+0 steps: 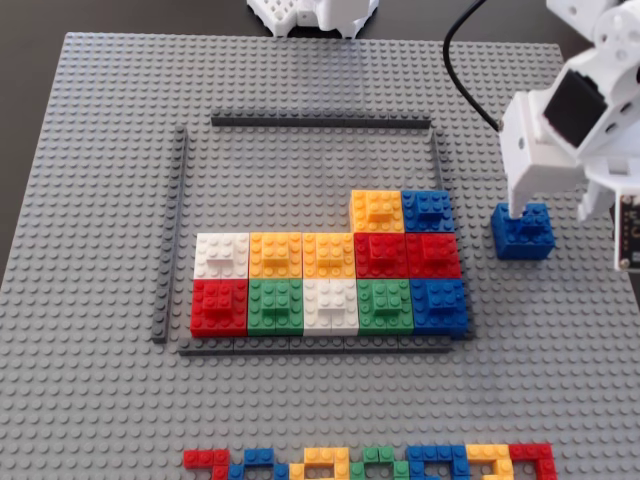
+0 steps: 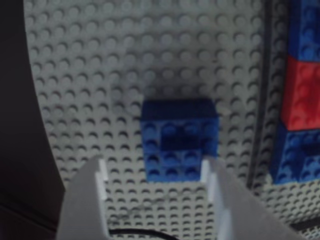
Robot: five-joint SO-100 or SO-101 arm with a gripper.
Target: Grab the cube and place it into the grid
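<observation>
A grey studded baseplate (image 1: 110, 400) covered the worktop under even light; dark tabletop (image 1: 25, 120) showed past its left and far edges.

1. The studded baseplate (image 1: 100, 400) is showing plain grey.
2. The frame strips (image 1: 320, 122) are looking darker grey.
3. The bricks in the grid (image 1: 330, 280) are mixing white, orange, red, green and blue.
4. The lone cube (image 1: 522, 232) is showing blue.
5. The gripper (image 2: 156, 175) is appearing white.
6. The cable (image 1: 462, 70) is showing black.
</observation>
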